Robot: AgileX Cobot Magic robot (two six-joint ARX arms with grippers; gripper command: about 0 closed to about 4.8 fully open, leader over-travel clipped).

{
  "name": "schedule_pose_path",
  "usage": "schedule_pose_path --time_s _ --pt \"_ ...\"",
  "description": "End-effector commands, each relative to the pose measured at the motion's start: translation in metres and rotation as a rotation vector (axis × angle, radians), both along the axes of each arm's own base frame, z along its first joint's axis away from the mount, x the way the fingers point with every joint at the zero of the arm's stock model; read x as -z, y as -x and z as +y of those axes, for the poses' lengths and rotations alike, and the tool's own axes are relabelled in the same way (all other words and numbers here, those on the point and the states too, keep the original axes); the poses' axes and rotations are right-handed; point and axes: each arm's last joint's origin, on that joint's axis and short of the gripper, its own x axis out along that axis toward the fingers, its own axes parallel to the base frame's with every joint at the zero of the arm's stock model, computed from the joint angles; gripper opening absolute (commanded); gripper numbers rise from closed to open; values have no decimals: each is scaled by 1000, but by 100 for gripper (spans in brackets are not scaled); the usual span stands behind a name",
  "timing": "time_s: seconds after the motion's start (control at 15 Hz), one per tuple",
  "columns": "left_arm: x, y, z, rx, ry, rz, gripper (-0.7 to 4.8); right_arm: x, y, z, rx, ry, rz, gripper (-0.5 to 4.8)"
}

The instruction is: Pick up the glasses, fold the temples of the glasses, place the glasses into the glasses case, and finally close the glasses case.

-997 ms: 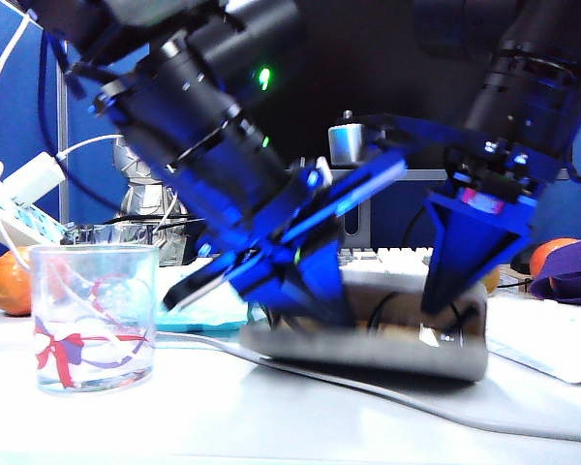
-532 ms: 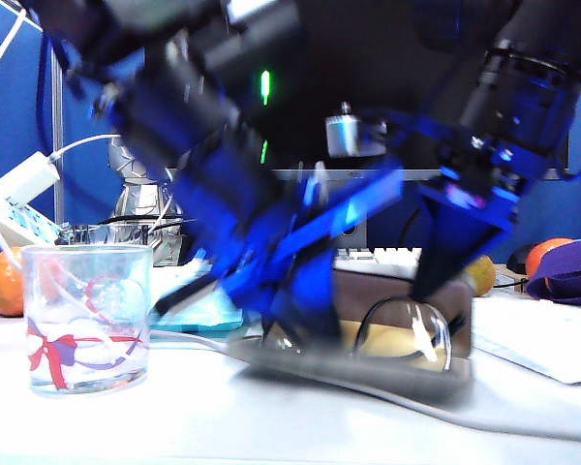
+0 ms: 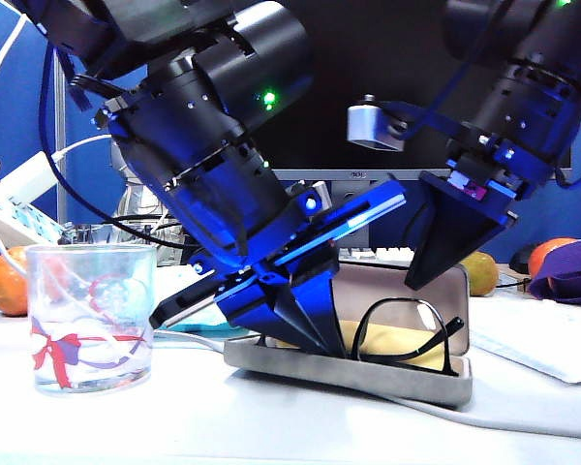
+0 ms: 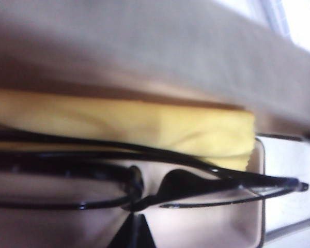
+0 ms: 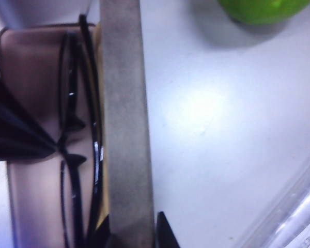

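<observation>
Two grippers are at the open glasses case (image 3: 368, 373), which you can see lying on the white table (image 3: 223, 417) in the middle of the exterior view. Your left gripper (image 3: 315, 334) comes down from the left of that view and its blue fingertips reach into the case's tray; the fingers are closed together with nothing between them. In the left wrist view their dark tip (image 4: 135, 232) sits right at the bridge of the glasses (image 4: 144, 188), and you cannot tell whether it touches the frame.

Your right gripper (image 3: 428, 271) hangs over the raised lid (image 3: 443, 305) at the far side of the case. In the right wrist view its two dark fingertips (image 5: 163, 230) stand on either side of the lid's grey edge (image 5: 125, 129), narrowly apart with the edge between them; whether they actually pinch it you cannot tell from these pictures.

You have the glasses lying inside the case with their temples (image 4: 237, 178) folded, resting on a yellow cloth (image 4: 144, 124) against the pinkish-beige lining (image 5: 31, 77). In the exterior view one lens (image 3: 402, 329) stands up above the tray's rim.

Left of the case stands a clear tumbler (image 3: 92, 315) printed with a red ribbon, well apart from it, with an orange fruit (image 3: 5, 281) behind. A grey cable (image 3: 523, 421) runs along the table under the case. Near the lid, the right wrist view shows a green fruit (image 5: 263, 10) on the table.
</observation>
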Motion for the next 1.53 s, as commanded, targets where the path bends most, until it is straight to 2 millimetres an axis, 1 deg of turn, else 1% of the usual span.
schedule_pose_path --time_s 0.07,0.13,0.2,0.33,0.47,0.53,0.66,0.8,0.93,1.06,1.13,1.26,1.33,1.53 --pt "10 7 4 24 -60 73 -3 7 -4 -5 87 61 -16 5" --pt "10 7 4 24 -59 73 -3 5 -3 -5 83 53 -21 48" --pt "10 7 4 24 -58 72 -3 -3 -1 -6 74 7 -35 196" --pt "10 7 3 31 -45 77 -3 -20 5 -8 101 -42 -84 202" --pt "9 7 3 36 -35 77 -3 -45 17 -14 111 -96 -183 202" --pt "7 8 2 53 -15 93 -3 -56 24 -18 129 -126 -206 200" --pt "-4 9 3 58 18 74 -3 -65 38 -25 153 -141 -191 198" --pt "-20 10 5 58 61 35 -3 -63 48 -29 159 -123 -99 198" --pt "-34 12 8 60 100 5 -3 -58 56 -31 126 -121 7 199" --pt "-45 14 11 44 110 -31 -3 -55 61 -31 81 -156 94 199" --pt "-49 14 14 19 102 -61 -3 -54 62 -31 76 -159 108 199" --pt "-61 15 18 -9 115 -112 -3 -50 62 -30 81 -167 125 199" --pt "-74 17 23 -43 128 -168 -3 -46 60 -29 78 -165 153 199" --pt "-98 22 34 -135 138 -289 -3 -34 50 -23 67 -165 207 203"
